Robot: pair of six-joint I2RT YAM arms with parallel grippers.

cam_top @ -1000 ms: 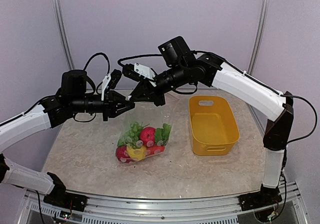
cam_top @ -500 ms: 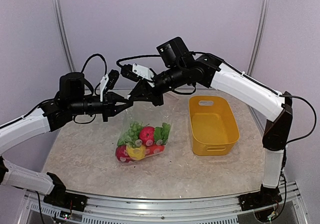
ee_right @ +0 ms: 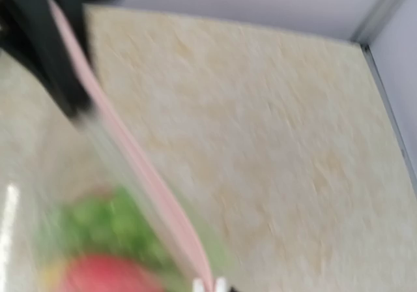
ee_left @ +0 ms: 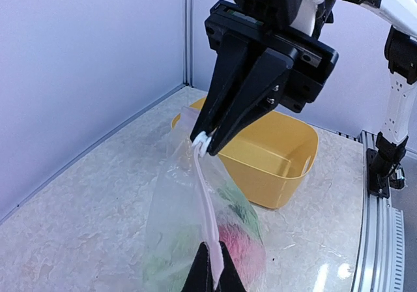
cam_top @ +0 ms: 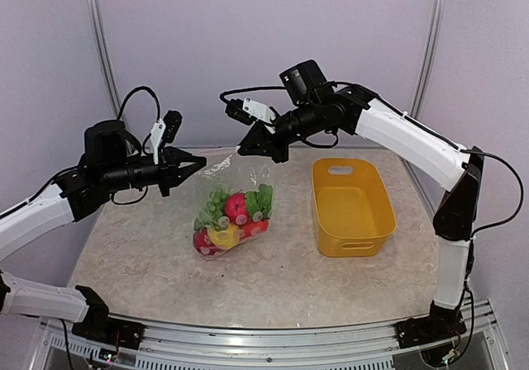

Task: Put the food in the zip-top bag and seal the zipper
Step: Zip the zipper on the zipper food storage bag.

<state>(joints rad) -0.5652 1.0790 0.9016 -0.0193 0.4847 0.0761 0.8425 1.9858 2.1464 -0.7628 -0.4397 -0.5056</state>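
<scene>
The clear zip-top bag [cam_top: 225,180] hangs between my two grippers, its bottom resting on the table. The food [cam_top: 227,220] lies inside it: red, yellow and green toy pieces. My left gripper [cam_top: 197,163] is shut on the left end of the zipper [ee_left: 206,201]; its black fingertips [ee_left: 199,272] pinch the strip. My right gripper [cam_top: 246,149] is shut on the same strip with its white fingertips. The right wrist view is blurred and shows the pinkish zipper [ee_right: 140,168] running to my right gripper [ee_right: 210,288], with green and red food [ee_right: 107,230] below.
A yellow plastic basket [cam_top: 351,242] with nothing in it stands on the marble table right of the bag; it also shows in the left wrist view [ee_left: 287,175]. A purple back wall with metal posts [cam_top: 97,31] stands behind. The right arm arches over the basket.
The grippers have moved apart: the right one to the right along the zipper strip, the left one to the left. The zipper strip is now stretched between them and the bag has shifted slightly.
</scene>
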